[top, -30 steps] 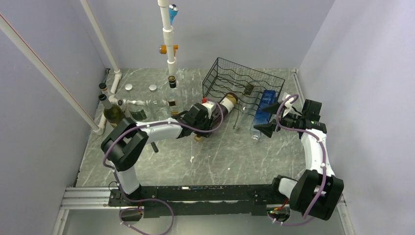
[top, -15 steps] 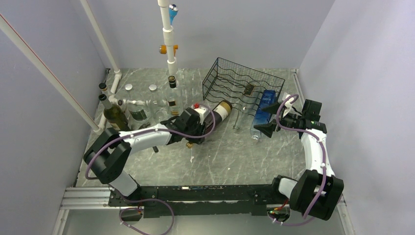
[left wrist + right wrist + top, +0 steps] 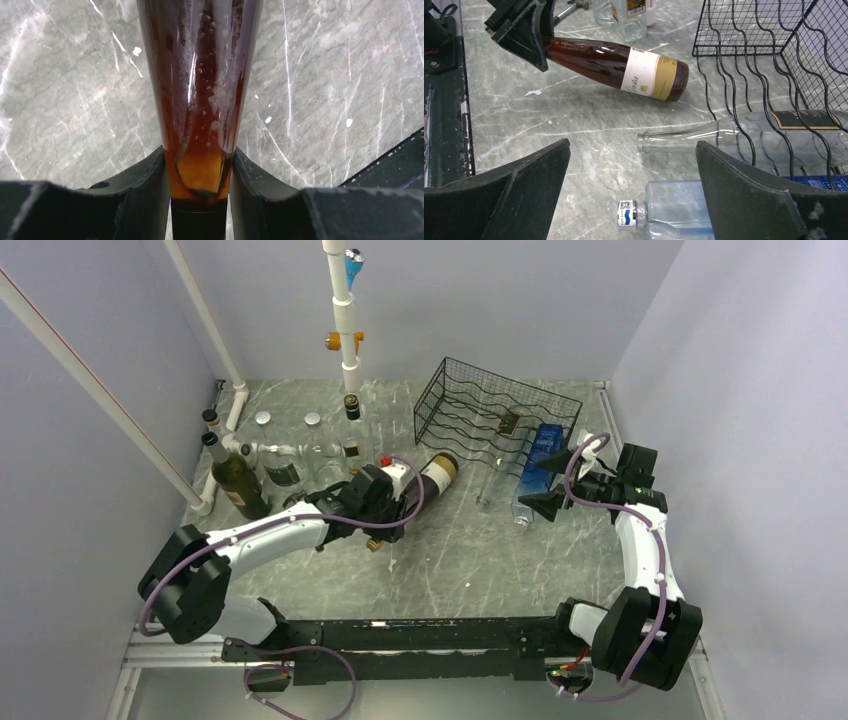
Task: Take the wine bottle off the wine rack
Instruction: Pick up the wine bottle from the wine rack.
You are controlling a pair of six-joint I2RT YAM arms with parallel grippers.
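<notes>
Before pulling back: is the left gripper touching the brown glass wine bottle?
Touching. Left wrist view: the left gripper clamps the brown glass wine bottle by its neck, fingers pressed on both sides.

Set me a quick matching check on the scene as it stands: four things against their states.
Things:
1. wine bottle
2. clear glass bottle
3. left hand
4. right hand

States:
A. open, holding nothing
B. lying inside the wine rack, neck poking out of the front
C. shut on a brown glass neck
D. fully outside the wine rack, nearly level

Pairs: 1-D, 2-B, 3-C, 4-A
</notes>
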